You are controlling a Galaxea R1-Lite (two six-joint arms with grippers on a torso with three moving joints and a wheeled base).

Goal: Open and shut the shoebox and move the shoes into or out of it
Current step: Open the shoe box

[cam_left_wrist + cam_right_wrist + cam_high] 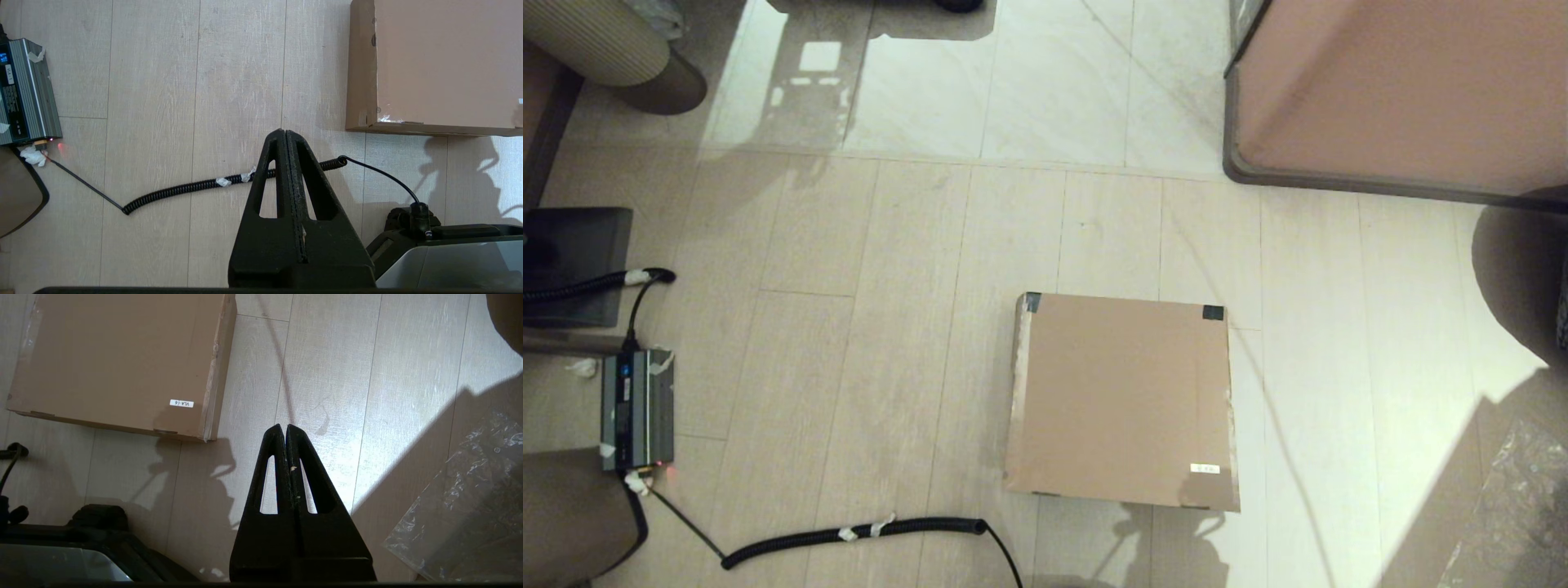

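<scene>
- Grey power unit (637,410) lies on the floor at my far left, with a black coiled cable (849,535) running from it across the planks toward my base; both sit well apart from the work.
- My left end effector (284,131) hangs above the floor near that cable, its fingers pressed together on nothing. The box's near left corner lies just ahead of it, not touching.
- Centre of the floor: the shoebox (1123,400), plain brown cardboard, lid down flat, dark tape at its two far corners and a small white label (1205,468) near the near right corner. The shoes are not visible; I judge they are inside, or out of my sight.
- Handling, as I judge it: the cardboard lid should be light and stiff enough to swing up, but thin and easy to crease. The taped far edge looks like the hinge, so the place to take hold is the near lip, close to a front corner, with a shallow pinch.
- My right end effector (285,427) hovers over bare floor just right of the box's near right corner, fingers closed and empty.
- Far right: a crinkled clear plastic sheet (470,498) on the floor, and a pinkish furniture block (1405,90) beyond.
</scene>
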